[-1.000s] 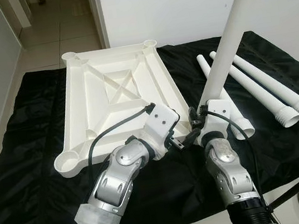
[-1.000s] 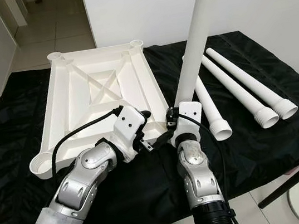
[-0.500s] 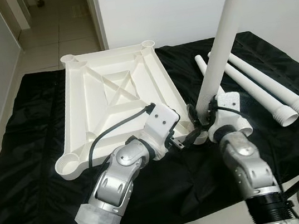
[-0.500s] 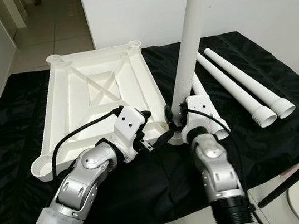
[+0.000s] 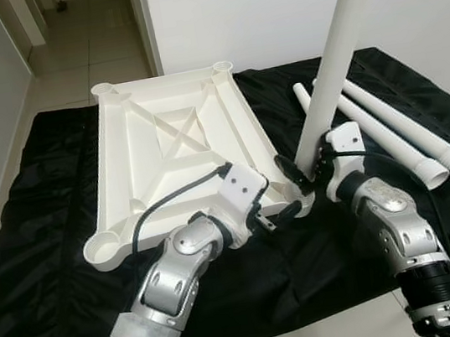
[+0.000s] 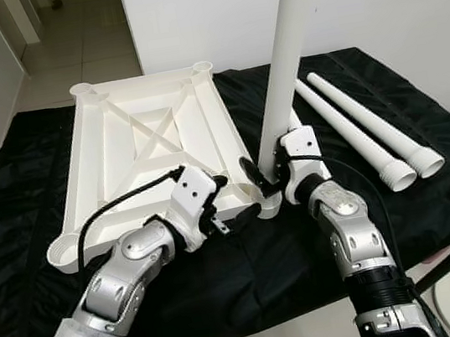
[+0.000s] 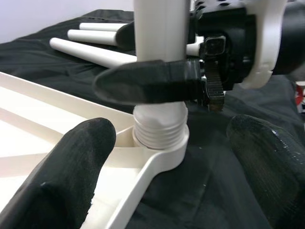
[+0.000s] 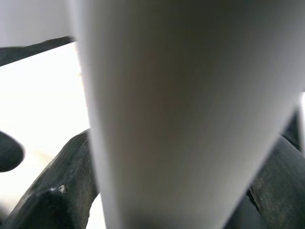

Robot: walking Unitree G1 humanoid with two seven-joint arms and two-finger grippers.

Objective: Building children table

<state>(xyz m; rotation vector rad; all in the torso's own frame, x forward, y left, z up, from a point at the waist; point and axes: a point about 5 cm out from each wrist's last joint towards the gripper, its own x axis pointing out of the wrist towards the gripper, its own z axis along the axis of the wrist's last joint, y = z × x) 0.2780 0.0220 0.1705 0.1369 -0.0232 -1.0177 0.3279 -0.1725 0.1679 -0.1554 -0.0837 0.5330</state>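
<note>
At the far left of the head views a black cloth [image 5: 33, 248] covers the work surface, with tiled floor [image 5: 96, 44] beyond it at the upper left; on the cloth, left of centre, the white tabletop [image 5: 176, 154] lies upside down, its ribbed underside up and a round socket at each corner; the left gripper [image 5: 268, 217] sits at lower centre, just beside the tabletop's near right corner, and in the left wrist view its fingers [image 7: 66, 167] stand spread apart on either side of that corner socket, holding nothing; in that socket stands the upright leg [image 5: 337, 67], a white tube rising toward the upper right of the frame and leaning slightly, its threaded end [image 7: 159, 126] resting in the socket with several threads showing above the rim; just right of centre the right gripper [image 5: 306, 175] is clamped round the upright leg low down, close above the socket, one black finger crossing the front of the tube in the left wrist view; further right, three spare legs [image 5: 397, 130] lie side by side on the cloth, their wide threaded ends toward the lower right; a white wall [image 5: 269, 9] closes the background.
</note>
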